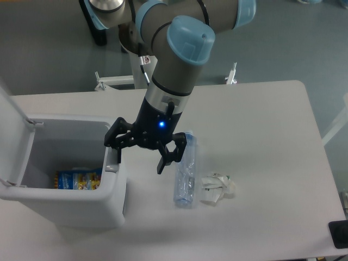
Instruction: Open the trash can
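The trash can (70, 209) stands at the left end of the table (261, 125), near the front edge. Its lid (13, 130) is raised, standing nearly upright along the can's left side, and the interior is exposed. At the bottom of the can lies a blue and yellow packet (79, 179). The darker grey push-button tab (112, 161) sits on the can's right rim.

The gripper (138, 157) hangs directly over that right rim. Its fingers are spread wide apart and nothing is held between them. One fingertip (116, 155) is at the tab; whether it presses on it cannot be told. The other finger (166, 160) points down outside the can, above the table. A blue light (162, 123) glows on the gripper body.

Just to the right of the can, beyond the outer finger, a clear plastic bottle (186, 173) lies on its side on the table. Right of the bottle, just beside its lower half, lies a crumpled white wrapper (217, 187).
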Controlling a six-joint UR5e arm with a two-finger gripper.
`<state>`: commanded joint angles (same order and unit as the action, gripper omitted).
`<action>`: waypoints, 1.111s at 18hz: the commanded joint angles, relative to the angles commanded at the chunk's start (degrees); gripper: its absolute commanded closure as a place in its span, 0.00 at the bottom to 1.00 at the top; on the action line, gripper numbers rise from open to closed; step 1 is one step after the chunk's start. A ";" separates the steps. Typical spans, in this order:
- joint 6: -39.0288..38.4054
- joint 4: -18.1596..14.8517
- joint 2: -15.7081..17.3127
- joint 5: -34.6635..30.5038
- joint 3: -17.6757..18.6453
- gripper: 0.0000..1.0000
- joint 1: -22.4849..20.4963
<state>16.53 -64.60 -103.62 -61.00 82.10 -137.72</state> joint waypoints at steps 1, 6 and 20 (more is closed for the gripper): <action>0.08 0.00 -0.09 -0.09 -0.62 0.00 -0.09; 3.76 0.18 -0.52 -4.11 -0.45 0.00 -5.70; 48.21 0.09 -9.04 -26.53 2.11 0.00 -17.05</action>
<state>64.74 -64.51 -112.66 -87.53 84.20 -154.77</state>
